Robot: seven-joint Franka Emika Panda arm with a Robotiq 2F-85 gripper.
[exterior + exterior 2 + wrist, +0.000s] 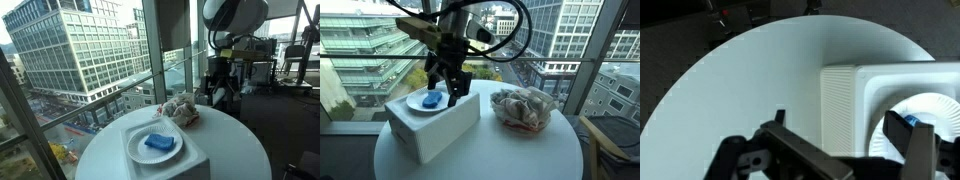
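My claw [448,90] hung off to the side of the white box [438,128] with its fingers spread wide and nothing between them. The blue block [902,122] sat at the lower right of the wrist view, close by the finger there. It was small, bright blue and lay flat on a white plate [413,103] on top of the box.

Black gripper [448,97], blue sponge [159,144], white plate [135,152], white box [435,128] with a finely ribbed rim, plain white surface [520,155], cream-and-pink crumpled cloth [522,107]
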